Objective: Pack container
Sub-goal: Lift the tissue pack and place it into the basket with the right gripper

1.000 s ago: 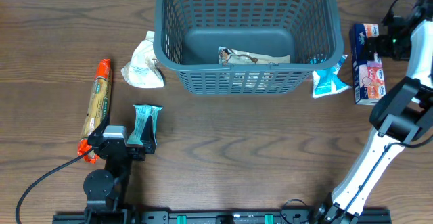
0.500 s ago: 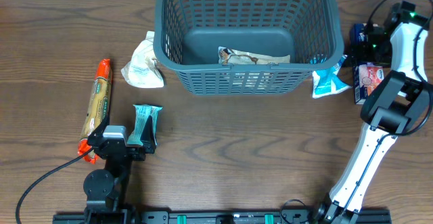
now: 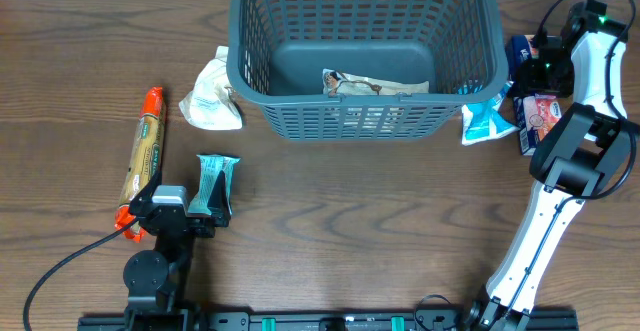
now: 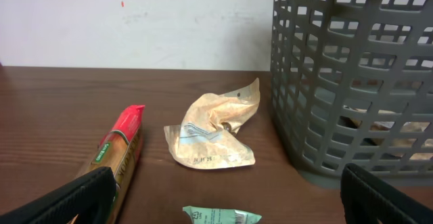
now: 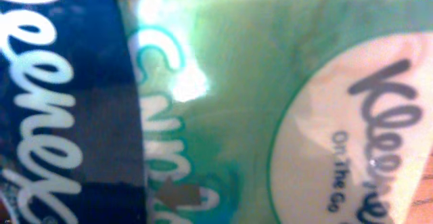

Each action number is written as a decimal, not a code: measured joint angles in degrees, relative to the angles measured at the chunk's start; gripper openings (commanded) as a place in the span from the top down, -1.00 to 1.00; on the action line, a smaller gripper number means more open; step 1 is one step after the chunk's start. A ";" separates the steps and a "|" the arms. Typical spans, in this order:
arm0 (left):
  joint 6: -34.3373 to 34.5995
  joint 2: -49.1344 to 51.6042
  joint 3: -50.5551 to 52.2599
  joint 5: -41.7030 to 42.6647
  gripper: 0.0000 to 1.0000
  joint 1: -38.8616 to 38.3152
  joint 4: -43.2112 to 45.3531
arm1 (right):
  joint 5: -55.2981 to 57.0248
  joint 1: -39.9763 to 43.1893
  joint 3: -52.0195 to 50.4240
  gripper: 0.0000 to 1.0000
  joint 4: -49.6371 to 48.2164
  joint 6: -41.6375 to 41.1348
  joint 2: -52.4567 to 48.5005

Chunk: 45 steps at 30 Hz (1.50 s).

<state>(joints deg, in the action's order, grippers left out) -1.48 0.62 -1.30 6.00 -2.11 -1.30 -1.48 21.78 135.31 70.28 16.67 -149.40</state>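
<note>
Container [image 3: 350, 119]: upright, mouth up — long axis left-right in the overhead view.
Left gripper [image 4: 222, 198]: fingers spread wide.
Right gripper [image 3: 548, 69]: close over tissue pack [image 3: 538, 116] — jaw state cannot be told.

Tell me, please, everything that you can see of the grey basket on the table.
The basket is dark grey, plastic by its look, rectangular, with slotted lattice walls, a solid base and a rolled rim. It stands upright at the far middle of the wooden table. One crumpled pale wrapper lies inside against the near wall. A white packet lies beside its left wall, a blue packet at its near right corner.
</note>
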 measured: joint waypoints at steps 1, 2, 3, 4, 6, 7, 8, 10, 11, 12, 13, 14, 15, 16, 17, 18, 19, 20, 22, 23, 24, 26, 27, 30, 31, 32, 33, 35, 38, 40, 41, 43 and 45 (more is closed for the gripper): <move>0.00 0.00 0.00 0.00 -0.97 0.00 0.00 | 0.00 0.00 0.00 0.20 0.00 0.00 0.00; 0.00 0.00 0.00 0.00 -0.97 0.00 0.00 | 0.00 0.00 0.00 0.32 0.00 0.00 0.00; 0.00 0.00 0.00 0.00 -0.97 0.00 0.00 | 0.00 0.00 0.00 0.42 0.00 0.00 0.00; 0.00 0.00 0.00 0.00 -0.97 0.00 0.00 | 0.00 0.00 0.00 0.42 0.00 0.00 0.00; 0.00 0.00 0.00 0.00 -0.97 0.00 0.00 | 0.00 0.00 0.00 0.65 0.07 0.00 0.00; 0.00 0.00 0.00 0.00 -0.97 0.00 0.00 | 0.00 0.00 0.00 0.97 0.20 0.00 0.00; 0.00 0.00 0.00 0.00 -0.97 0.00 0.00 | 0.00 0.00 0.00 0.97 0.26 0.00 0.00; 0.00 0.00 0.00 0.00 -0.97 0.00 0.00 | 0.00 0.00 0.00 0.97 0.50 0.00 0.00; 0.00 0.00 0.00 0.00 -0.97 0.00 0.00 | 0.00 0.00 0.00 0.98 0.61 0.00 0.00; 0.00 0.00 0.00 0.00 -0.97 0.00 0.00 | 0.00 0.00 0.00 0.98 0.66 0.00 0.00; 0.00 0.00 0.00 0.00 -0.97 0.00 0.00 | -0.02 0.00 0.02 0.97 0.74 0.00 0.00; 0.00 0.00 0.00 0.00 -0.97 0.00 0.00 | -0.02 0.00 0.00 0.97 0.83 0.00 0.04; 0.00 0.00 0.00 0.00 -0.97 0.00 0.00 | -0.02 0.00 0.00 0.97 0.92 0.00 0.11; 0.00 0.00 0.00 0.00 -0.97 0.00 0.00 | -0.02 0.00 0.00 0.97 1.03 0.00 0.22; 0.00 0.00 0.00 0.02 -0.97 0.00 0.00 | -0.02 0.00 0.00 0.97 1.18 0.00 0.31; 0.00 0.00 0.00 0.00 -0.97 0.00 0.00 | -0.02 0.00 0.00 0.97 1.33 0.00 0.48; 0.00 0.00 -0.02 0.00 -0.97 0.00 0.00 | -0.04 0.00 -0.02 0.98 1.66 -0.07 0.96; 0.00 0.00 0.00 0.00 -0.97 0.00 0.00 | -0.04 0.00 -0.09 0.98 1.95 -0.20 1.49; 0.00 0.00 0.00 0.00 -0.97 0.00 0.00 | -0.31 0.00 -0.15 0.97 2.49 -0.42 3.08; 0.00 0.00 0.00 0.00 -0.97 0.00 0.00 | -0.72 0.00 -0.15 0.98 2.75 -0.57 4.46; 0.00 0.00 0.00 0.00 -0.97 0.00 0.00 | -1.20 0.00 -0.15 0.98 2.93 -0.66 5.88; 0.00 0.00 0.00 0.00 -0.97 0.00 0.00 | -2.60 0.00 -0.15 0.98 3.23 -0.70 9.77; 0.00 0.00 0.00 0.00 -0.97 0.00 0.00 | -3.19 0.00 -0.15 0.97 3.32 -0.76 11.39; 0.00 0.00 0.00 0.00 -0.97 0.00 0.00 | -5.92 -0.02 -0.15 0.97 3.37 -0.90 18.36; 0.00 0.00 0.00 0.00 -0.97 0.00 0.00 | -6.86 -0.09 -0.15 0.97 3.39 -0.90 20.79; 0.00 0.00 -0.02 0.00 -0.98 0.00 0.00 | -7.39 -0.17 -0.15 0.97 3.37 -0.92 22.60; 0.00 0.00 0.00 0.00 -0.97 0.00 0.00 | -8.09 -0.35 -0.15 0.97 3.37 -0.94 25.03; 0.00 0.00 0.00 0.00 -0.97 0.00 0.00 | -9.09 -1.14 -0.15 0.97 3.30 -1.05 29.57; 0.00 0.00 0.00 0.00 -0.97 0.00 0.00 | -9.88 -2.97 -0.15 0.97 2.27 -1.03 34.95; 0.00 0.00 0.00 0.00 -0.97 0.00 0.00 | -10.97 -4.66 -0.15 0.97 1.25 -0.50 38.32; 0.00 0.00 0.00 0.00 -0.97 0.00 0.00 | -11.67 -5.64 -0.15 0.98 0.76 0.13 39.87; 0.00 0.00 0.00 0.00 -0.97 0.00 0.00 | -13.18 -7.93 -0.15 0.98 -0.50 1.68 42.93; 0.00 0.00 0.00 0.00 -0.97 0.00 0.00 | -14.51 -10.97 -0.15 0.98 -1.64 4.44 45.90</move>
<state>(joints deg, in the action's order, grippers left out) -1.48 0.62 -1.30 6.00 -2.11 -1.30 -15.99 10.81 135.15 68.64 21.10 -103.50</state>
